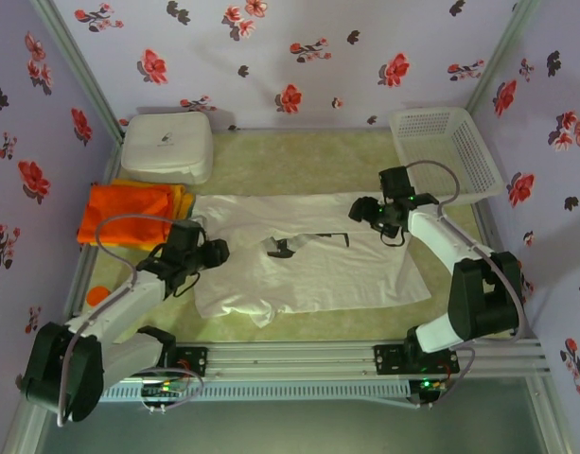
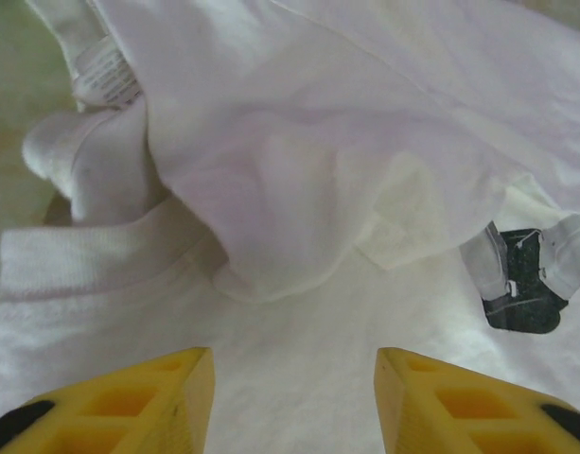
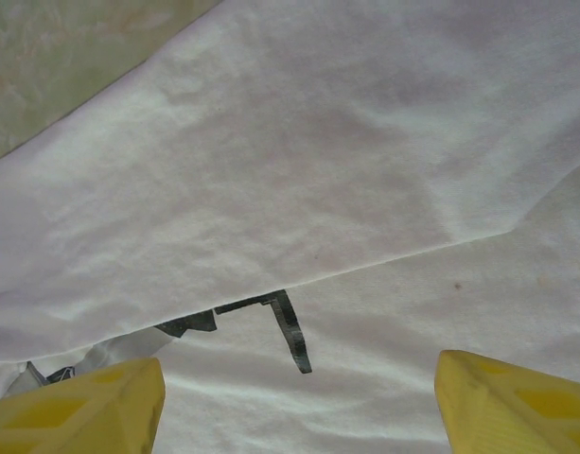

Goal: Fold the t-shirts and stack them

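An off-white t-shirt lies spread across the middle of the table, its top edge folded down over part of the small black print. My left gripper hovers over the shirt's left side near the collar. Its yellow fingers stand apart above flat cloth, with nothing between them. My right gripper sits over the shirt's upper right part, open wide. Between its fingertips I see the folded edge and the print. An orange folded shirt lies on a yellow one at the left.
A white rounded box stands at the back left, just behind the orange shirt. A white mesh basket leans in the back right corner. Metal frame rails border the table's near edge and sides.
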Available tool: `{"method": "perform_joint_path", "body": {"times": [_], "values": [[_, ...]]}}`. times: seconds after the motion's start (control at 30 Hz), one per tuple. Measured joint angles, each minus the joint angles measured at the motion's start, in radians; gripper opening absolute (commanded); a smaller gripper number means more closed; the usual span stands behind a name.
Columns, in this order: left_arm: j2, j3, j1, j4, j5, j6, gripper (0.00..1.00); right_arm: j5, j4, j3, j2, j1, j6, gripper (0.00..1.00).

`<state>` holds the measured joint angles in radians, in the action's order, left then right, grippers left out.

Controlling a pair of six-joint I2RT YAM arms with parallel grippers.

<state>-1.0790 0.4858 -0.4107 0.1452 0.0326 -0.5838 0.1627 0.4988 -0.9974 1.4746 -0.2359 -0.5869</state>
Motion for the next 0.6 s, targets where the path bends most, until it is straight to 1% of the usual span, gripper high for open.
{"method": "perform_joint_path", "body": {"times": [0.2, 0.4, 0.6], "values": [[-0.121, 0.0, 0.0, -0.08, 0.0, 0.016, 0.46, 0.009, 0.0, 0.0, -0.005, 0.0, 0.0, 0.75], [-0.183, 0.0, 0.0, -0.138, -0.002, 0.031, 0.46, 0.025, 0.0, 0.0, -0.005, 0.0, 0.0, 0.75], [-0.255, 0.005, 0.0, -0.171, -0.007, 0.053, 0.42, 0.032, 0.0, 0.0, -0.005, 0.002, 0.0, 0.75]]}}
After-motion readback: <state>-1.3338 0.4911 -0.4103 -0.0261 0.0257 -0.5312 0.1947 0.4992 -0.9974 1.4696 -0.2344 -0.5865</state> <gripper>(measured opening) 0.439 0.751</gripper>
